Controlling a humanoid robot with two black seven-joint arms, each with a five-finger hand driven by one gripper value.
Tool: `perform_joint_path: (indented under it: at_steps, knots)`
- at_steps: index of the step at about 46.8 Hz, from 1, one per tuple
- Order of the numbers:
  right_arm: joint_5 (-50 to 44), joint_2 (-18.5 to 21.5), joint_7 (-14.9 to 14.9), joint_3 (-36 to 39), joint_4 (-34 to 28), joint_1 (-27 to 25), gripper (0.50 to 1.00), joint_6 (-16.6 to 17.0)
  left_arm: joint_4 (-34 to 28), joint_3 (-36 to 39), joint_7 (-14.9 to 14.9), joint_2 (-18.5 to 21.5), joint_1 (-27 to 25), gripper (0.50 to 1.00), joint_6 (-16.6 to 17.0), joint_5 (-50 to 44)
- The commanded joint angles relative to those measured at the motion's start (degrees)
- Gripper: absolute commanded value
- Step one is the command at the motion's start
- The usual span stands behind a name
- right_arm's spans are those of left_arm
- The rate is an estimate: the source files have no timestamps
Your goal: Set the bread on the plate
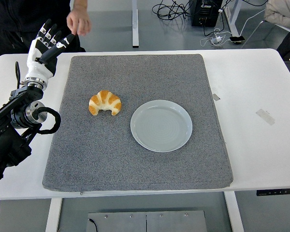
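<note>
Head view shows the left hand [47, 42] raised at the far left of the table [251, 87], its white and black fingers [48, 30] spread and relaxed, holding nothing, with the thumb pointing off to the right. It sits just outside the far left corner of the grey mat [135, 164], above the white tabletop rather than over the mat. Its black arm [17, 121] runs down the left edge of the picture, with a loop of black cable at the wrist joint near the mat's left border. Well apart from the hand, the bread [105, 103], a golden croissant with its curved back toward the far side and its two tips pointing toward the near edge, lies on the mat left of centre. Just beside it to the right, not touching, is the plate [161, 125], pale and round, resting flat on the mat with nothing on it. Two small pieces of tape [265, 116] are stuck on the bare table right of the mat. Beyond the far edge, a person's hand [79, 20] hangs down near the robot's fingertips.
</note>
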Motion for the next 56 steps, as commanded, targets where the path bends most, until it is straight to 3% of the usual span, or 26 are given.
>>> perform_joint_path:
  at_steps: [1,35,45,56]
  knots:
    - [0.0,0.0,0.0,0.0,0.0,0.0,1.0,0.0,0.0,0.08,0.0,-0.1,0.09,0.975,0.0,0.02]
    - [0.0,0.0,0.0,0.0,0.0,0.0,1.0,0.0,-0.88,1.92,0.79,1.04,-0.17,0.971,-0.09,0.46]
    - [0.0,0.0,0.0,0.0,0.0,0.0,1.0,0.0,-0.88,15.01,0.87,7.1,-5.18,0.958,0.08,0.72]
    - [0.08,0.0,0.0,0.0,0.0,0.0,1.0,0.0,-3.5,19.67,0.96,11.32,-6.32,0.948,0.17,1.07]
